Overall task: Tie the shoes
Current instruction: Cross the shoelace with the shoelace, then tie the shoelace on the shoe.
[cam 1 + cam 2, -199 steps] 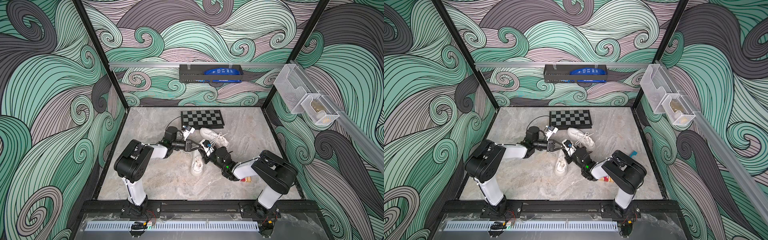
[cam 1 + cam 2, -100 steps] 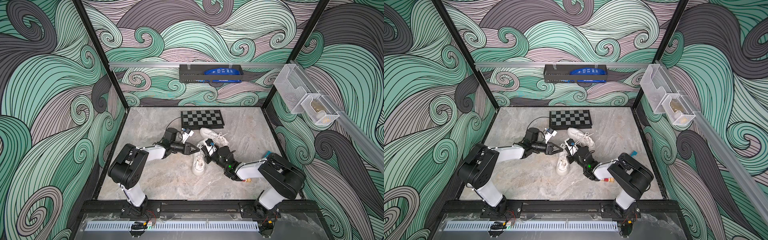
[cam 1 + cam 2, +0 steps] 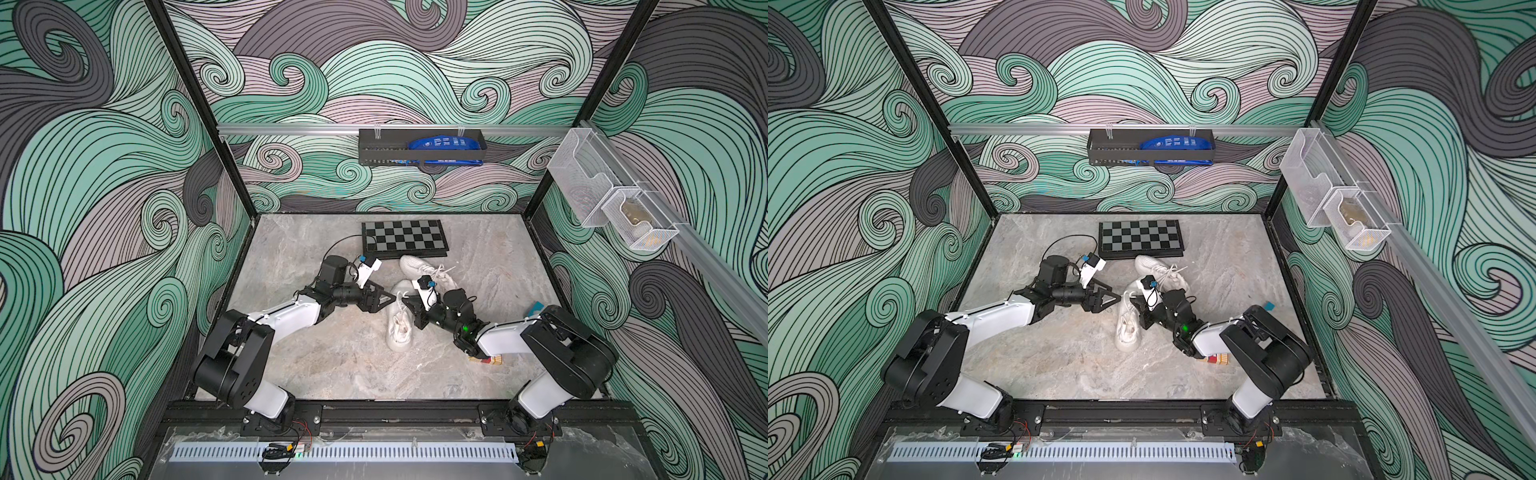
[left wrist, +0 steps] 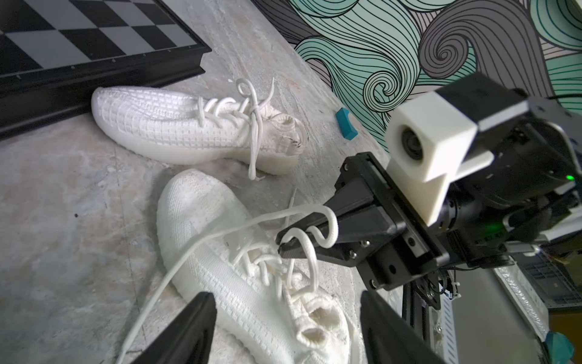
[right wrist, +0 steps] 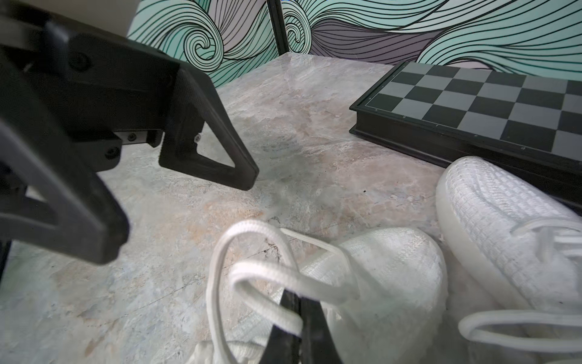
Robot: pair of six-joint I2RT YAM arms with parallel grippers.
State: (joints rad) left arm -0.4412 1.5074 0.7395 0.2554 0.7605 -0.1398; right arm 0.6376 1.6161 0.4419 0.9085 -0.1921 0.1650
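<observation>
Right pincer [image 4: 281,245] pinches a lace loop [image 4: 333,227]; its tail is cut off.

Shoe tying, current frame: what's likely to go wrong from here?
1. The right fingers pinch the thin white lace loop only at their tips. A pull may slip it free.
2. The left fingers are open and empty, and the loose white lace strand trails past them. Closing could miss or snag it.
3. Nothing pins the nearer white knit sneaker. Tension might drag it against the second white knit sneaker.
</observation>
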